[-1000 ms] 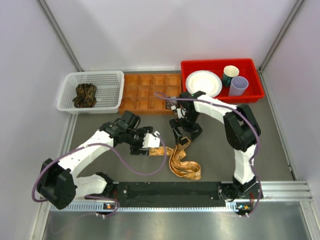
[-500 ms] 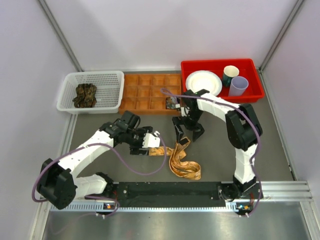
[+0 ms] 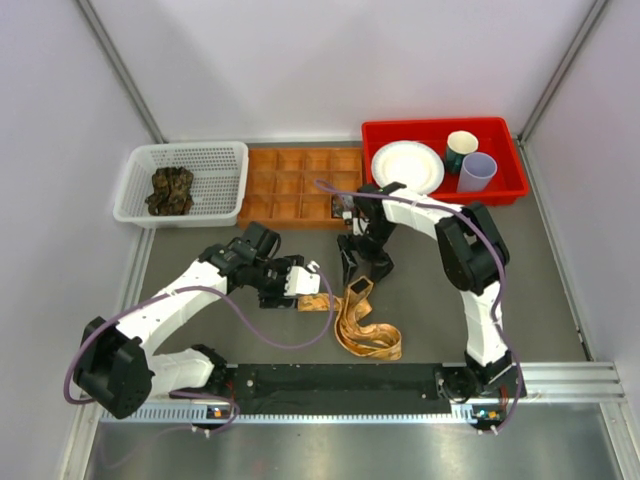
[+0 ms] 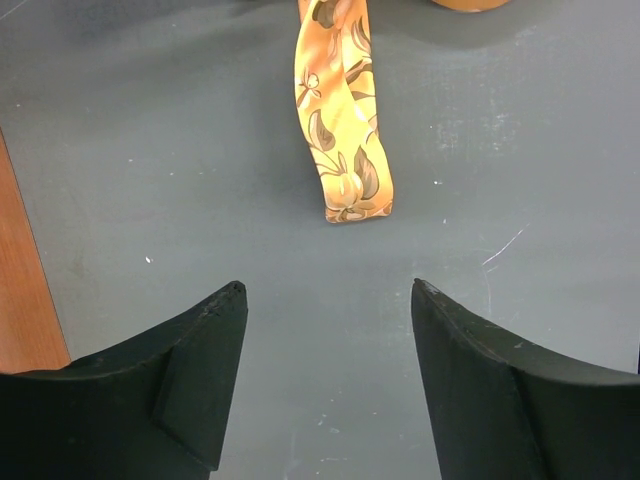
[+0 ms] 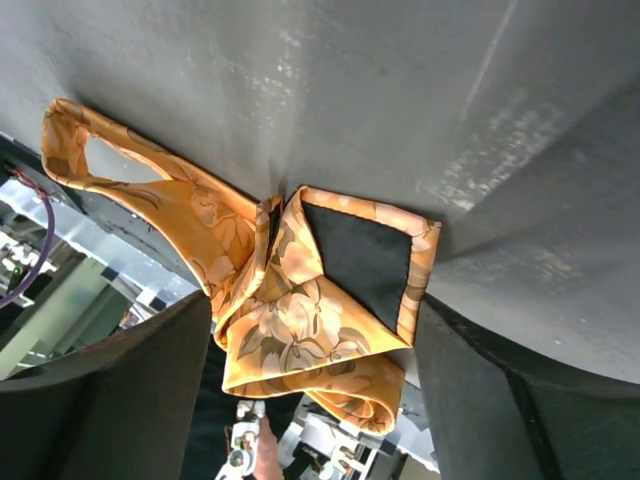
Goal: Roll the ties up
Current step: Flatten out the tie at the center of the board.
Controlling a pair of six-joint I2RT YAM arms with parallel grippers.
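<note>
The tan-orange tie [image 3: 352,312] lies crumpled on the grey table, its folds heaped toward the near edge. My right gripper [image 3: 358,268] is open and straddles the tie's broad pointed end [image 5: 330,290], whose black lining faces up between the fingers [image 5: 150,390]. My left gripper [image 3: 312,283] is open and empty just left of the tie; its wrist view shows the tie's narrow end [image 4: 345,150] a short way ahead of the gripper [image 4: 325,285]. Dark green-brown ties [image 3: 171,190] lie bunched in the white basket [image 3: 135,170].
The brown compartment tray [image 3: 290,180] stands behind the tie, a small dark object [image 3: 345,207] in its near right cell. Its edge shows in the left wrist view [image 4: 20,300]. A red bin [image 3: 510,185] at back right holds a white plate [image 3: 407,166] and two cups.
My right gripper has shifted slightly left over the tie's broad end. The tie's upper part moved slightly. The left arm has barely moved.
</note>
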